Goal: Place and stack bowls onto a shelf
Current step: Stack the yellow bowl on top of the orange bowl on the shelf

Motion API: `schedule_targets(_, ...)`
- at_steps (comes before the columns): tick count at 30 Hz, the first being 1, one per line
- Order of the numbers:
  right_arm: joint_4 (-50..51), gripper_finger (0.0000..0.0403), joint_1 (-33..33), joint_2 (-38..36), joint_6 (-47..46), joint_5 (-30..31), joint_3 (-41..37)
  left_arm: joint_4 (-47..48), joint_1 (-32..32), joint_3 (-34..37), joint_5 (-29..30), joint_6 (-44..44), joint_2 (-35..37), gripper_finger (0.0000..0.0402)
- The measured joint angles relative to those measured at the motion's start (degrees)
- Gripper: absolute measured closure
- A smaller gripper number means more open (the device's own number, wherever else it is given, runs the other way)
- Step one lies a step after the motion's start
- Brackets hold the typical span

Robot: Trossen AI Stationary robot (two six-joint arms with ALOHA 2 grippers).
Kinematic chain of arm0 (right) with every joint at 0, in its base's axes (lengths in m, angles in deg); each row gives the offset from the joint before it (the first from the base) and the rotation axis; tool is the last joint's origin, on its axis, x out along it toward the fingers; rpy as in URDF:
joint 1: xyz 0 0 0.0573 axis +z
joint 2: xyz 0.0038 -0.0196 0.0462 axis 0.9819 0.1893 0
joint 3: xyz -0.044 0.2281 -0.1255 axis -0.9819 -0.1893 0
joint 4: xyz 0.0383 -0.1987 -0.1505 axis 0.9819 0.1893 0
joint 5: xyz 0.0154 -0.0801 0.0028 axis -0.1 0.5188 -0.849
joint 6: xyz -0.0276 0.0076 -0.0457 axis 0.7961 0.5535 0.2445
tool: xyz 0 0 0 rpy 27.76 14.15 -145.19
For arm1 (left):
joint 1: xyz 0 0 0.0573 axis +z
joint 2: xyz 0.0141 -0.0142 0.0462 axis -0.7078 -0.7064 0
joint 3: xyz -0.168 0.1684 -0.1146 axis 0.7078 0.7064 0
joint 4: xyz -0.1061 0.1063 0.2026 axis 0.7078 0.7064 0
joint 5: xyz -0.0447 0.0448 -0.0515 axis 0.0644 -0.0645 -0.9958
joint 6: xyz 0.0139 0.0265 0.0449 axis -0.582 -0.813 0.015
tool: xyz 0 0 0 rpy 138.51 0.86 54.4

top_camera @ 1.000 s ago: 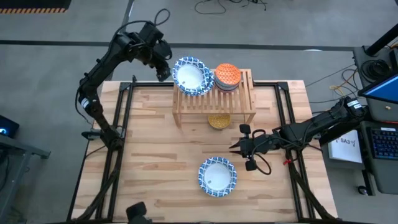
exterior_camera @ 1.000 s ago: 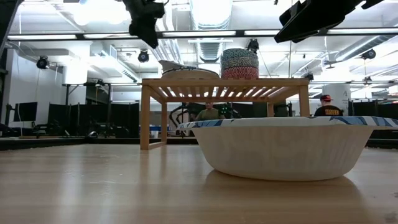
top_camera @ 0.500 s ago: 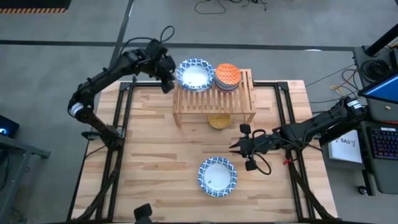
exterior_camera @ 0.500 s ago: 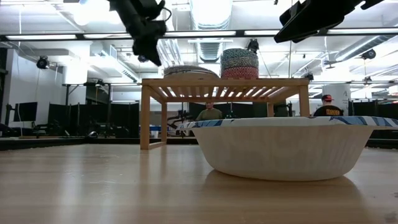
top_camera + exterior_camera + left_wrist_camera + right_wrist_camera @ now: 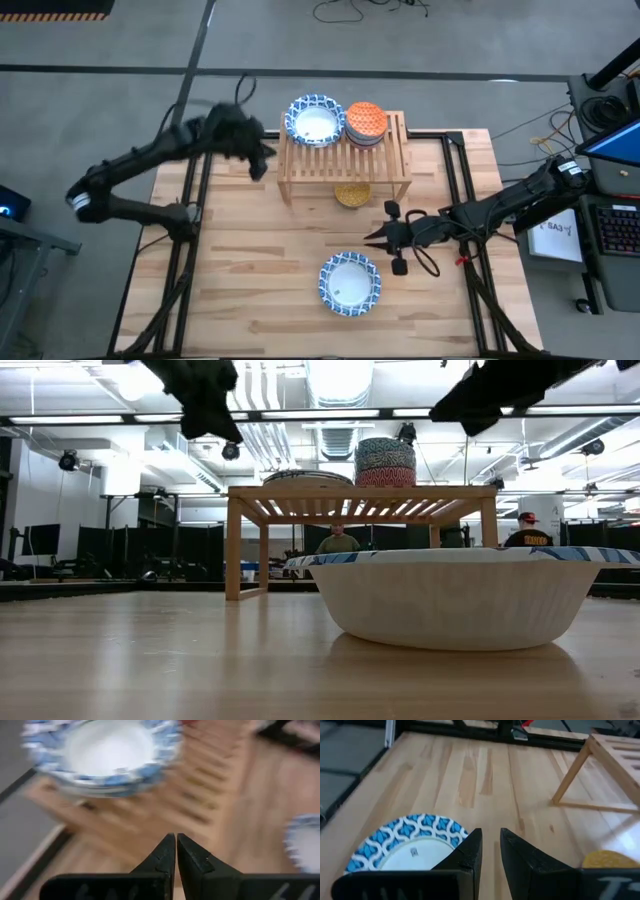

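Right gripper (image 5: 383, 236): lower right of centre in the high view, above the tabletop (image 5: 240, 260), fingers standing slightly apart with nothing between them. Nearest item, a blue-and-white bowl (image 5: 350, 282) alone on the table, just below and left of the fingertips in that view; in the right wrist view it lies ahead and to the left, a small mark in its white centre, unreadable. Round, so no long axis to square up to; the approach likely turns only on reaching its near rim. Judgement: this arm is far the nearer to that bowl and better placed to take it. Left gripper (image 5: 258, 160): upper left of centre, fingers pressed together and empty, just left of the shelf (image 5: 345, 162). Shelf, light wood, slatted top, upper centre: carries one patterned blue-and-white stack (image 5: 313, 122) at its left end and a stack of smaller bowls topped by an orange bowl (image 5: 365, 120) to the right, the two touching or nearly so. Mustard bowl (image 5: 352, 194): on the table at the shelf's near edge, partly beneath it. Writing: white sheet (image 5: 556, 236) at the frame's right edge, illegible. No brands readable.
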Motion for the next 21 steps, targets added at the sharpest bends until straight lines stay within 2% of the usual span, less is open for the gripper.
schedule_targets(6,-3.9,0.0344,0.0,0.0,-5.0,1.9,-2.3,-24.3,-13.1,19.2,0.6,8.5,12.4,0.0401)
schedule_targets(9,-3.8,0.0344,-0.1,0.0,-7.3,6.0,-1.8,-37.8,-19.3,27.5,3.9,9.2,15.8,0.0402)
schedule_targets(13,-3.8,0.0344,-0.6,0.1,-7.9,7.6,-0.3,-52.9,-24.6,36.1,7.0,7.6,17.5,0.0402)
schedule_targets(18,-2.9,0.0344,-1.8,1.5,-7.9,7.6,1.9,-63.5,-26.1,42.6,7.2,6.8,17.5,0.0402)
schedule_targets(21,-2.0,0.0344,-2.9,3.4,-7.9,7.7,3.3,-63.9,-26.0,44.7,9.2,6.8,17.3,0.0402)
